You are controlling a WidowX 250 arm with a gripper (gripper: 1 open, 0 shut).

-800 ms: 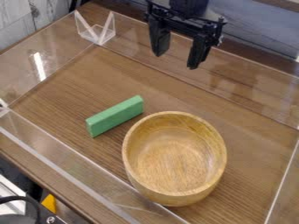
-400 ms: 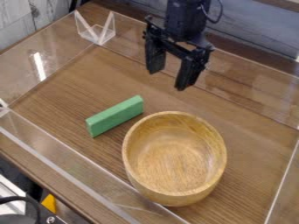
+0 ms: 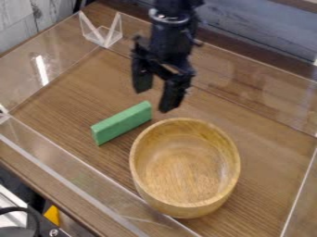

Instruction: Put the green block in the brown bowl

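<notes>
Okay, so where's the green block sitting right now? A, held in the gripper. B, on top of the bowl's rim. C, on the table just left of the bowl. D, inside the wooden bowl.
C: the green block lies flat on the table beside the bowl, whose inside is empty, and the open gripper holds nothing.

A flat, elongated mid-green rectangular block (image 3: 121, 122) is lying on the wood-grain table (image 3: 247, 102), just beside the rim of a large round light-brown wooden bowl (image 3: 186, 166) near the table's front edge. A black two-fingered gripper (image 3: 158, 90) is being held wide open, pointing down above the block's far end.
</notes>
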